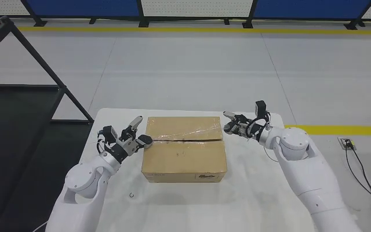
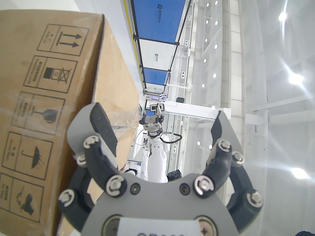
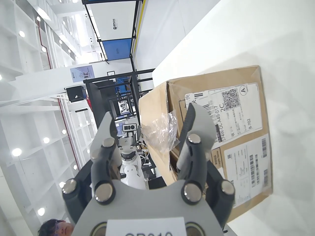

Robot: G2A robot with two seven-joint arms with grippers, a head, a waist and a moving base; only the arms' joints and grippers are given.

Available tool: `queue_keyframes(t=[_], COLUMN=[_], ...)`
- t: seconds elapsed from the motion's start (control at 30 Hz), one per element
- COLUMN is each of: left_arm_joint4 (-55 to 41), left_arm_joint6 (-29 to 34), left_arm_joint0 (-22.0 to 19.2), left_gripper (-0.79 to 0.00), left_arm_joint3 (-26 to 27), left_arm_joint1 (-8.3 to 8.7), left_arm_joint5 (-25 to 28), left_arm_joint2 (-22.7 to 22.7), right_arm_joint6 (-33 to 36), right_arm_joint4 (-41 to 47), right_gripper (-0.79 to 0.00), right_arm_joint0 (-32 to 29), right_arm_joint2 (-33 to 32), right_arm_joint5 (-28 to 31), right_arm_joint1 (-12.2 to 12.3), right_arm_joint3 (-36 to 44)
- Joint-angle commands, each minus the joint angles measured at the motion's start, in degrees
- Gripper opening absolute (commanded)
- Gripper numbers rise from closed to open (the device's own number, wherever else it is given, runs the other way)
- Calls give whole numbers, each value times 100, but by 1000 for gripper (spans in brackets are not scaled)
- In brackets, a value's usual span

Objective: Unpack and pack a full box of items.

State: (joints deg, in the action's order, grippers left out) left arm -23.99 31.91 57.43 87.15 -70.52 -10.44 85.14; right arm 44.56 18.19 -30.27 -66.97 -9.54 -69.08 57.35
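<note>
- Flanking the box (image 1: 184, 152), left gripper (image 1: 141, 130) and right gripper (image 1: 229, 120) both gape, holding nothing.
- Risk: an uneven push at the taped seam (image 1: 185, 134) could skid it sideways.

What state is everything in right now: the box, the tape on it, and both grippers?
cardboard box, closed, top flaps shut, sitting on the table
clear tape, runs along the flap seam, crumpled and loose at the box's end
left gripper, jaws open, empty, at one end of the box by the seam
right gripper, jaws open, empty, at the opposite end of the box
</note>
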Motion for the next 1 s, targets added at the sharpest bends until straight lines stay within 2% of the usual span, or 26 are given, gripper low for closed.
queue_keyframes(t=[0.0,0.23,0.43,0.97], left_arm_joint4=[-18,-58,-75,-134], left_arm_joint6=[-7,-38,-51,-58], left_arm_joint0=[1,-4,-15,-66], left_gripper=[0,0,0,0], left_arm_joint3=[2,6,-6,-63], left_arm_joint1=[3,16,28,58], left_arm_joint5=[8,14,25,26], left_arm_joint2=[-8,-31,-52,-101], right_arm_joint6=[44,167,213,85], right_arm_joint4=[-38,-166,-174,52], right_gripper=[-785,-785,-785,-785], right_arm_joint0=[44,87,-25,-1035], right_arm_joint2=[25,36,-40,-596], right_arm_joint5=[-116,-305,-233,216], right_arm_joint1=[0,24,58,221], right_arm_joint3=[-33,36,346,1733])
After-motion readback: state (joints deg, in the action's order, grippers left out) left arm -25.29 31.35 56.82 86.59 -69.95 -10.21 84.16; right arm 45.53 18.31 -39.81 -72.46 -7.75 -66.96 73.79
